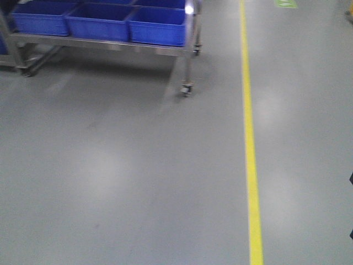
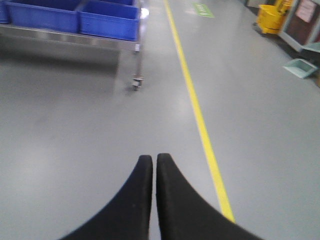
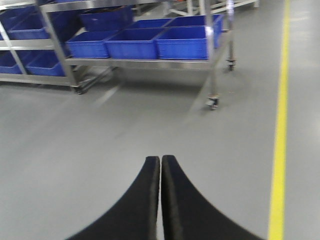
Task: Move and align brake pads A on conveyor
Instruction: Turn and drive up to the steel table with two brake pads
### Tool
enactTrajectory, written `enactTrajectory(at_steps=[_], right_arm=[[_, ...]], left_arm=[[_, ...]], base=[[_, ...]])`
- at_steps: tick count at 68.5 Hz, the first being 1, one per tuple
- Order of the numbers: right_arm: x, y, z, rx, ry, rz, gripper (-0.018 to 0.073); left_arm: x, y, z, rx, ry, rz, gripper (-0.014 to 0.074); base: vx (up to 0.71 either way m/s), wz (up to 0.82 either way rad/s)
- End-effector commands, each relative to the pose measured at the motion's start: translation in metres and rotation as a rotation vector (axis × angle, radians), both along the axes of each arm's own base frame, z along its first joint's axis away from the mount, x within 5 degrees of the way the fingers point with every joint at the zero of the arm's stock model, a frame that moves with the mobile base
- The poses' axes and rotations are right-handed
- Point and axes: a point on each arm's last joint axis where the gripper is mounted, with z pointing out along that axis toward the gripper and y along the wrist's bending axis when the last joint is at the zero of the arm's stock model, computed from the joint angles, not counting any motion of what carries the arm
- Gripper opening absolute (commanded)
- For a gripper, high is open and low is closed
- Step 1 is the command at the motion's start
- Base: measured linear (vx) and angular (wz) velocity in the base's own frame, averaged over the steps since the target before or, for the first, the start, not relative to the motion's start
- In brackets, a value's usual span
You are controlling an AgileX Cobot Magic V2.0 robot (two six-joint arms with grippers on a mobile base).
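The exterior front-facing view showed only grey floor [image 1: 110,176], a yellow line [image 1: 251,165] painted along it, and a steel trolley [image 1: 110,44] loaded with blue bins [image 1: 99,22]. Neither the brake pads A nor the conveyor appeared anywhere, so their position could not be told.

In the left wrist-mounted view, the left end effector [image 2: 154,158] had its two black fingers pressed together with nothing between them. It pointed out over bare floor towards the trolley's caster [image 2: 137,82]. A yellow mop bucket [image 2: 272,19] stood far off past the line.

The right wrist-mounted view gave the same picture. The right end effector [image 3: 160,159] was also closed and empty, and it faced the bin shelves.

By my reading, the task had not begun, because no worktop or belt was in view. The main risk lay in the approach. If the base steered too close to the trolley, it could clip a caster or a leg. If it stopped crooked at the conveyor, the pads could be out of reach. Fingers left together on arrival would shove a pad rather than grip it.
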Motion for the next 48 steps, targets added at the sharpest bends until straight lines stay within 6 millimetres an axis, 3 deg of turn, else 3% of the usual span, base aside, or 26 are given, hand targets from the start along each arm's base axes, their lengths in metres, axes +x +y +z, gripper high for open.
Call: enactTrajectory(at_steps=[1, 48], right_arm=[[0.0015, 0.0009, 0.0155, 0.009, -0.096, 0.009, -0.0008], [0.0015, 0.0009, 0.0155, 0.009, -0.096, 0.009, -0.0008]], left_arm=[[0.0018, -0.0012, 0.0146, -0.026, -0.092, -0.007, -0.0006], [0.0016, -0.0011, 0.0147, -0.026, -0.093, -0.007, -0.0006]], base=[[0.10, 0.63], [0.03, 0.83]])
